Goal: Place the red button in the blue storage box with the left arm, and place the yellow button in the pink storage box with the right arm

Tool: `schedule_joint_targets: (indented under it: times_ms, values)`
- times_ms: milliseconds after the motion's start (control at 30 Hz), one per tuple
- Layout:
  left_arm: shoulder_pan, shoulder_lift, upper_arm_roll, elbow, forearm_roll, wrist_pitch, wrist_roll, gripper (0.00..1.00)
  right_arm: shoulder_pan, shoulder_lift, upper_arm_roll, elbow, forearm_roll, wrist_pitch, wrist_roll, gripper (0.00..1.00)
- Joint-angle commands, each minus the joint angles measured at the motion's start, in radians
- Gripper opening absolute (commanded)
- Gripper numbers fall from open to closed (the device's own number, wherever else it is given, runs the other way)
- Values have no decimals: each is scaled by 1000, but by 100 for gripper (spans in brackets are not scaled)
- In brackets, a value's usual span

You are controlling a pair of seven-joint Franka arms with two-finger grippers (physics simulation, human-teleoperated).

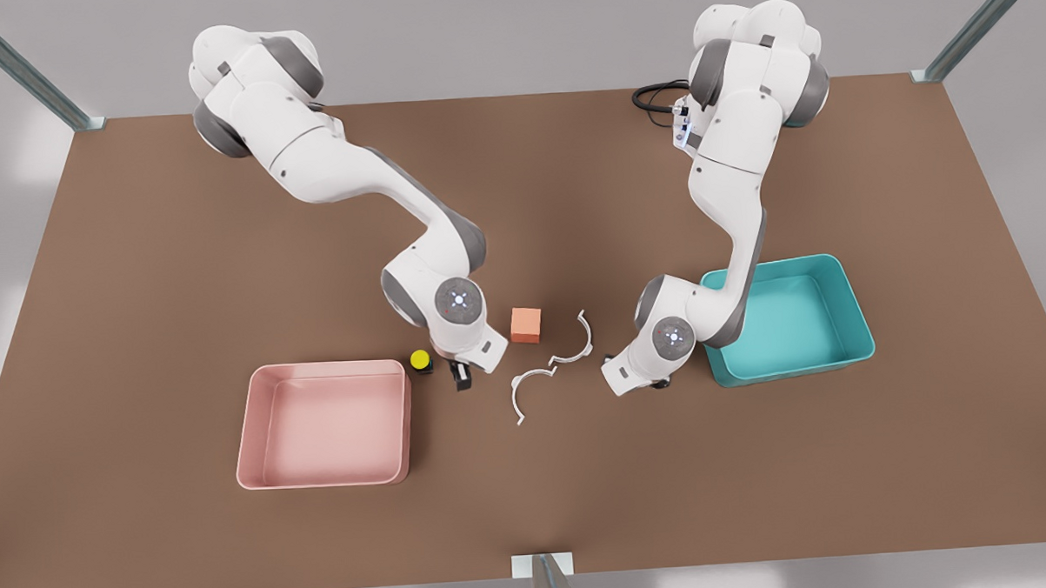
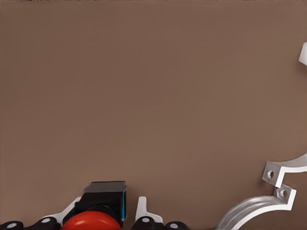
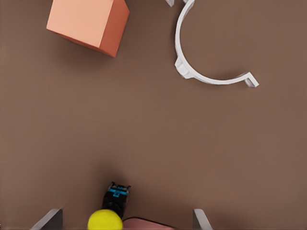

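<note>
The shallow pale pink plastic tray (image 1: 323,424) lay just beside the right end effector (image 1: 461,376), whose fingers (image 3: 48,219) stood apart above and short of the tiny yellow-capped button on its black square base (image 1: 420,360). That button looked light, stiff and smooth-capped, best taken by the base. The orange cube (image 1: 526,324) and white curved clips (image 1: 577,342) sat between the arms on the bare brown tabletop (image 1: 140,281). The left end effector (image 2: 109,223), near the teal tray (image 1: 839,310), straddled the red-capped button (image 2: 92,222), fingers apart.
</note>
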Motion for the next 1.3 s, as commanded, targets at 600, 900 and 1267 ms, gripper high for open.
schedule_joint_targets:
  times_ms: [600,900,1267]
  values:
    - [270,-301,17,-30,-2,-356,477,44,-83,-75,20,-349,-155,288,-12,100]
    - [463,-418,17,-398,-4,-138,807,44,-71,-12,18,-352,-279,346,12,100]
    - [477,-508,14,-424,-4,-184,833,100,-107,-21,20,-411,-283,391,58,100]
